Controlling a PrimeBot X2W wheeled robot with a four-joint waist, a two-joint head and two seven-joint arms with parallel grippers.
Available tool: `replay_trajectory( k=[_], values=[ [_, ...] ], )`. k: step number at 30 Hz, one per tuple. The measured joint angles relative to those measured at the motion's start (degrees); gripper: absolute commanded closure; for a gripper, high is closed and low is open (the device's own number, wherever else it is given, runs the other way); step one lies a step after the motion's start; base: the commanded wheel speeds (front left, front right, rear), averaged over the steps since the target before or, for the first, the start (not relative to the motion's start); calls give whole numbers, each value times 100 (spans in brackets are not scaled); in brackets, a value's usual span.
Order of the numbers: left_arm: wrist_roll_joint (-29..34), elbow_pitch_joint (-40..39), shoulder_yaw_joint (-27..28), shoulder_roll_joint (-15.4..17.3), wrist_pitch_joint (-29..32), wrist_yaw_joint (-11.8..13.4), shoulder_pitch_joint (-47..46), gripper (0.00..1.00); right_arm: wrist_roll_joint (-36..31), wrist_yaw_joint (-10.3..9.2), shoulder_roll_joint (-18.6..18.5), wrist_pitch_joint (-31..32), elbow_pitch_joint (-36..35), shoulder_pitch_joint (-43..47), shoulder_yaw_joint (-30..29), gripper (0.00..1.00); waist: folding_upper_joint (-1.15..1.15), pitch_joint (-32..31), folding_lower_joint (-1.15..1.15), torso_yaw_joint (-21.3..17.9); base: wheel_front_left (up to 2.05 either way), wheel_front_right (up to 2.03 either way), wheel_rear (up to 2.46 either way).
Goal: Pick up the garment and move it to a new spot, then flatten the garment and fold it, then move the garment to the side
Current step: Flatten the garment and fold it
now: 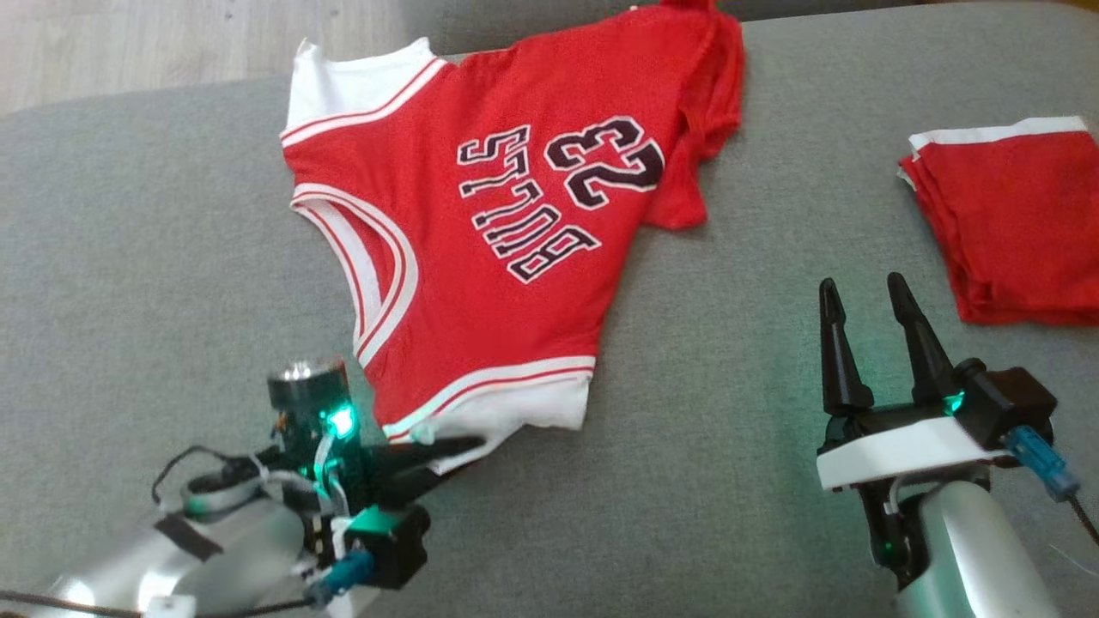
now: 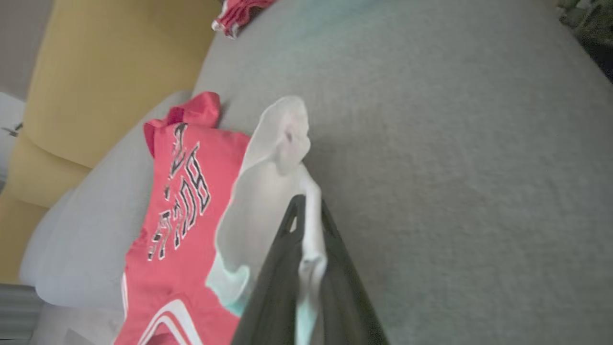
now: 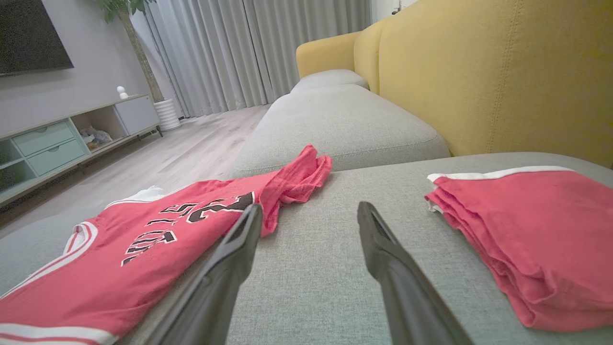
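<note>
Left jaws clench a red jersey (image 1: 481, 257) by its seemingly bunched white hem (image 1: 515, 396); right jaws gape above woven cushion (image 1: 730, 412).

Head view: high, facing down onto grey sofa seat (image 1: 172, 257).
Left wrist view: close against jersey (image 2: 177, 215) hem.
Right wrist view: low, facing curtains (image 3: 239, 48).
Shared: jersey, all three.

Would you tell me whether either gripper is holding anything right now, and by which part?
The left gripper is pinching the red jersey by its white edge band, at the corner nearest the robot. The right gripper is open and holds nothing.
</note>
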Motion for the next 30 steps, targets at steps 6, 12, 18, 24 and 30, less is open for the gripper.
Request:
replay_trajectory(
  k=[6,12,18,24,30],
  values=[
    [-132,252,-341,-1,70,-1,-1,0,-53,1,-1,0,21,0,-25,0,0,-59,0,101,0,0,0],
    [-527,299,-155,-7,77,167,122,0,-54,0,0,0,53,1,-48,0,0,-157,0,191,0,0,0],
    [-1578,208,717,-24,53,818,436,0,-103,0,-1,0,59,18,-99,0,0,-274,0,328,0,0,0],
    [-3212,-157,2238,-414,-16,1764,899,0,-148,1,0,0,55,96,-210,0,0,-330,0,459,0,0,0],
    [-4090,-648,3737,-1203,-34,2175,1636,0,-205,1,1,0,-36,122,-277,0,0,-295,0,554,0,0,0]
  ],
)
